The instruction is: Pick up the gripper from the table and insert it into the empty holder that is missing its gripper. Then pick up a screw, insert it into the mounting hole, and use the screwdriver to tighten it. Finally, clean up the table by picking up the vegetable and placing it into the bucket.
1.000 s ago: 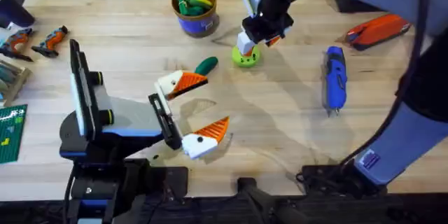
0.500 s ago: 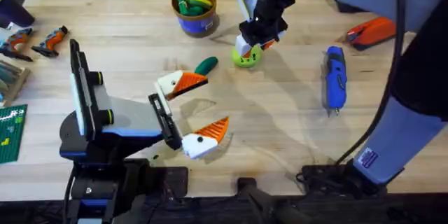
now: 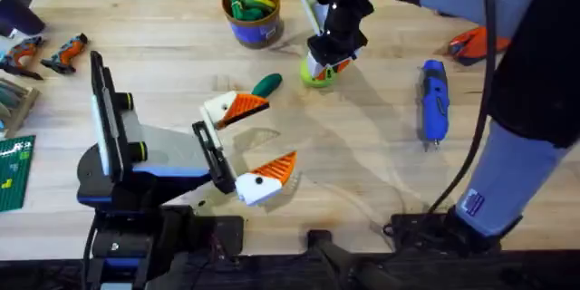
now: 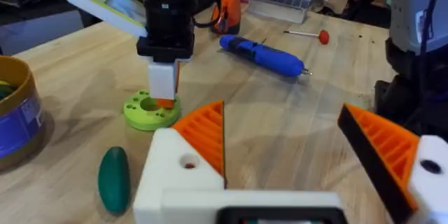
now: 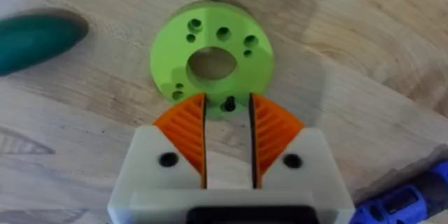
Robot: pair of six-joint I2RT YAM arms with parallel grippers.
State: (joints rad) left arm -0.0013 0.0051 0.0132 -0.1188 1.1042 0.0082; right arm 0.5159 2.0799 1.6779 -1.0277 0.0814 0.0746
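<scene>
Right gripper [image 5: 227,112] sits over the green disc [image 5: 212,59], fingers a narrow gap apart around a small black screw [image 5: 229,103] at the disc's near edge. Vegetable [image 3: 266,83] just beside the disc, bucket [image 3: 253,11] behind it, screwdriver [image 3: 434,101] well apart. Left gripper [image 3: 263,139] wide open, empty, near the vegetable.

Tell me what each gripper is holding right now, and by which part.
Nothing. The left gripper stands open and empty. The right gripper straddles a small black screw on the round lime-green holed disc, pads clear of it.
</scene>
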